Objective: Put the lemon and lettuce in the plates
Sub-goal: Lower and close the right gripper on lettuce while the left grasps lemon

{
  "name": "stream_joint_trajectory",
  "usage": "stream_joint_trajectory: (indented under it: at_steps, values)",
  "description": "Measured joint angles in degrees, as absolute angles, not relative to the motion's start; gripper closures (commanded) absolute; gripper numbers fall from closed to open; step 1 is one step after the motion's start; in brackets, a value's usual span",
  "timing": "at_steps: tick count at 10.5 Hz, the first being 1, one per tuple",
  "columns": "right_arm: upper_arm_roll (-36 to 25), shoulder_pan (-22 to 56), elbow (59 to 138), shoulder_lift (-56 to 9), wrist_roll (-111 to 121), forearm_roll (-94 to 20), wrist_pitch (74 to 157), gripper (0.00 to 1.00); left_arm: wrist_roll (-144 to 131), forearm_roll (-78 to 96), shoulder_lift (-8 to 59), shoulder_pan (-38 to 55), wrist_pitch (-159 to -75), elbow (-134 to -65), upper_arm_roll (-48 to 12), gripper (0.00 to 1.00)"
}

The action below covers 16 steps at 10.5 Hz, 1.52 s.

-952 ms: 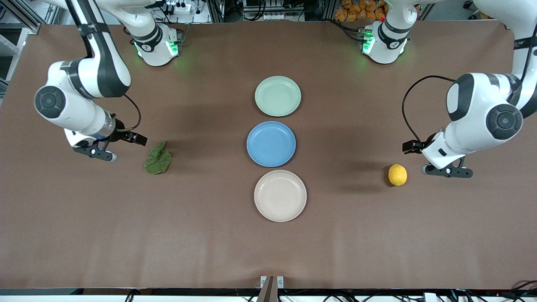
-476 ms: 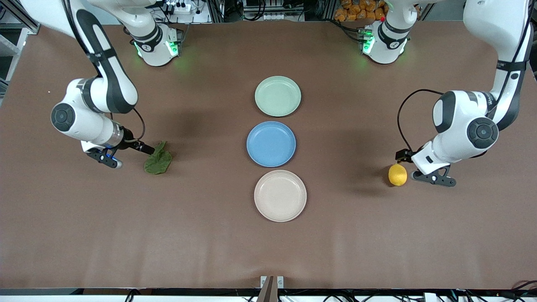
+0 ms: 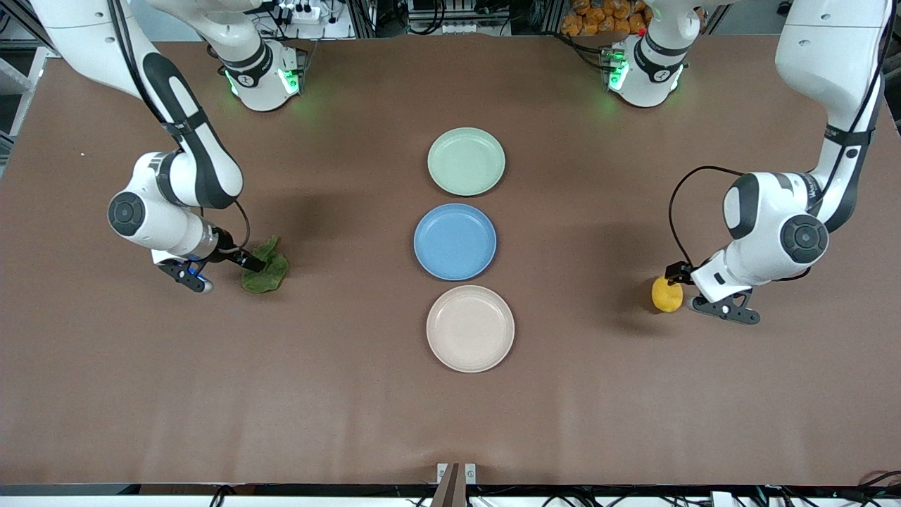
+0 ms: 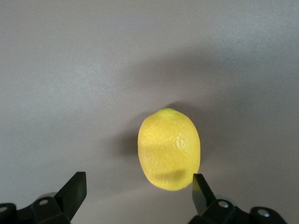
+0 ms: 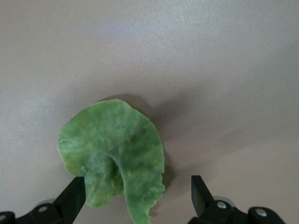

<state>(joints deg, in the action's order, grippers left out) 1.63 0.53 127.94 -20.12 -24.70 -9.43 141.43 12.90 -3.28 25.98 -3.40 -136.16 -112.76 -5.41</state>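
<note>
Yellow lemon [image 3: 666, 294] and green lettuce [image 3: 266, 266] lie untouched on the brown surface [image 3: 352, 394], but both my arms have come down and closed in on them over the last second, so the approach looks nearly done and grasping comes next. My left gripper [image 4: 140, 196] is spread wide, empty, with the lemon [image 4: 169, 149] just ahead between its fingers. My right gripper [image 5: 138, 198] is equally wide apart, holding nothing, the lettuce [image 5: 114, 156] reaching between its fingertips. The green plate [image 3: 466, 161] and cream plate [image 3: 470, 329] sit well away, bare.
</note>
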Motion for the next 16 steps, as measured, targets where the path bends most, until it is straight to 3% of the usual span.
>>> stream_joint_trajectory:
  at_steps: [9, 10, 11, 12, 14, 15, 16]
  values:
    - [1.8, 3.6, 127.9, -23.6, -25.6, -9.5, 144.6, 0.0, 12.9, -3.0, 30.4, -3.0, -141.4, -112.6, -6.3, 0.0]
    - [1.8, 3.7, 127.9, -23.9, -25.6, -9.5, 144.9, 0.09, 12.9, -2.9, 31.2, -3.0, -142.3, -112.6, -6.4, 0.0]
    - [1.8, 3.8, 127.9, -24.1, -25.6, -9.5, 145.0, 0.56, 12.9, -2.9, 31.9, -3.0, -143.1, -112.6, -6.4, 0.0]
    - [1.8, 3.8, 127.9, -24.3, -25.6, -9.5, 145.1, 0.86, 12.9, -2.9, 32.6, -3.0, -143.8, -112.5, -6.4, 0.0]
    - [1.8, 4.0, 127.8, -24.3, -25.6, -9.5, 145.1, 0.91, 12.9, -2.9, 33.7, -3.0, -144.8, -112.5, -6.4, 0.0]
    - [1.9, 4.1, 127.7, -24.3, -25.6, -9.5, 145.3, 0.91, 12.9, -2.8, 34.0, -3.0, -145.3, -112.3, -6.4, 0.17]
    - [2.0, 4.2, 127.4, -24.2, -25.6, -9.7, 145.3, 0.91, 12.9, -2.8, 34.1, -3.0, -145.3, -112.2, -6.4, 0.42]
